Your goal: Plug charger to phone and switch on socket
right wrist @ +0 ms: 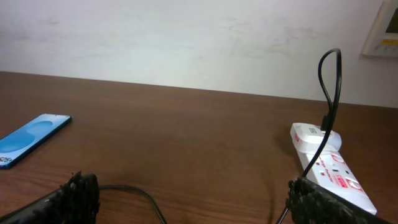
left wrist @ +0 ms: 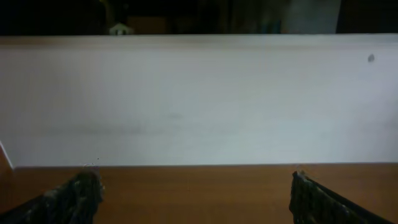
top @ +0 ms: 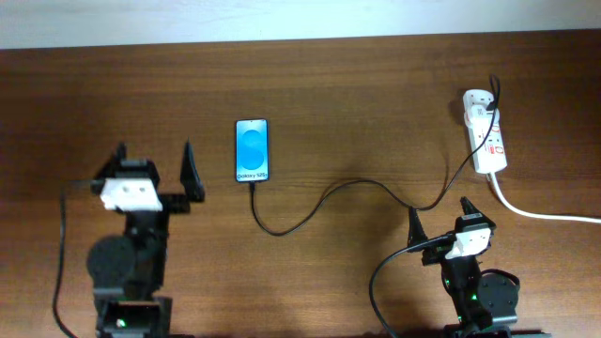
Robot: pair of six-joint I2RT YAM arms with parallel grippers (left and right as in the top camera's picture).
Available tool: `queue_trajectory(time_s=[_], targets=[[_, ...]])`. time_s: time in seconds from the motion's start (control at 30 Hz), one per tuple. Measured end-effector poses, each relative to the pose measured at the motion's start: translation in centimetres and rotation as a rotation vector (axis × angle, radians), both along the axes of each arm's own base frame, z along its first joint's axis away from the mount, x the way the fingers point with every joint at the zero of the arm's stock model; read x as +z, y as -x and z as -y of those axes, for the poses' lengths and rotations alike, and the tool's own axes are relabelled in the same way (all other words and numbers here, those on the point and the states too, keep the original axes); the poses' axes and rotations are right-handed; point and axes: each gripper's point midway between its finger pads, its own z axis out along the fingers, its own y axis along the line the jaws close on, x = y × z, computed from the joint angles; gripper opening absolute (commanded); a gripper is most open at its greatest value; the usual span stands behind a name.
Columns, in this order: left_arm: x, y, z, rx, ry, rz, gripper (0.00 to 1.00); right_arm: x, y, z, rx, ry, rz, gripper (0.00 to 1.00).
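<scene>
The phone (top: 252, 150) lies flat on the wooden table, blue screen up; it also shows in the right wrist view (right wrist: 31, 139). The black charger cable (top: 329, 195) runs from the phone's near end in a loop across the table to the white socket strip (top: 485, 131) at the far right, where its adapter is plugged in. The strip shows in the right wrist view (right wrist: 333, 171) with the cable (right wrist: 329, 99) arching above it. My left gripper (top: 153, 155) is open and empty, left of the phone. My right gripper (top: 438, 208) is open and empty, near the cable, in front of the strip.
A thick white cord (top: 545, 214) leaves the strip toward the right edge. A white wall (left wrist: 199, 99) stands behind the table's far edge. Bare wood lies between the two arms.
</scene>
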Motion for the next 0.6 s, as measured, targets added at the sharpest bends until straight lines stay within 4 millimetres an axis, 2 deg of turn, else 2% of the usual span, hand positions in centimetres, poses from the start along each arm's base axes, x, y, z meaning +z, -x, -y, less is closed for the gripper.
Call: queue_trajectory(time_s=[0.03,0.1,0.3,0.4,0.47,0.53,0.6], targets=[[-1.6,0.6,0.0,0.000,0.000,-0.007,0.99,0.0,0.0,0.0,0.000,-0.001,0.000,0.98],[-3.5,1.6,-0.1,0.005,0.001,0.002,1.00,0.0,0.0,0.0,0.000,-0.001,0.000,0.99],[-7.2,4.2,-0.7,0.034,0.006,0.056,0.99,0.0,0.0,0.0,0.000,0.000,0.000,0.99],[-9.0,4.9,-0.8,0.038,0.007,0.063,1.00,0.0,0.0,0.0,0.000,0.000,0.000,0.98],[-10.7,5.0,-0.8,0.039,0.004,0.015,0.99,0.0,0.0,0.0,0.000,0.000,0.000,0.99],[-14.0,5.1,-0.9,0.042,-0.002,-0.104,0.99,0.0,0.0,0.0,0.000,0.000,0.000,0.98],[-15.5,5.5,-0.9,0.042,-0.006,-0.167,0.99,0.0,0.0,0.0,0.000,0.000,0.001,0.99]])
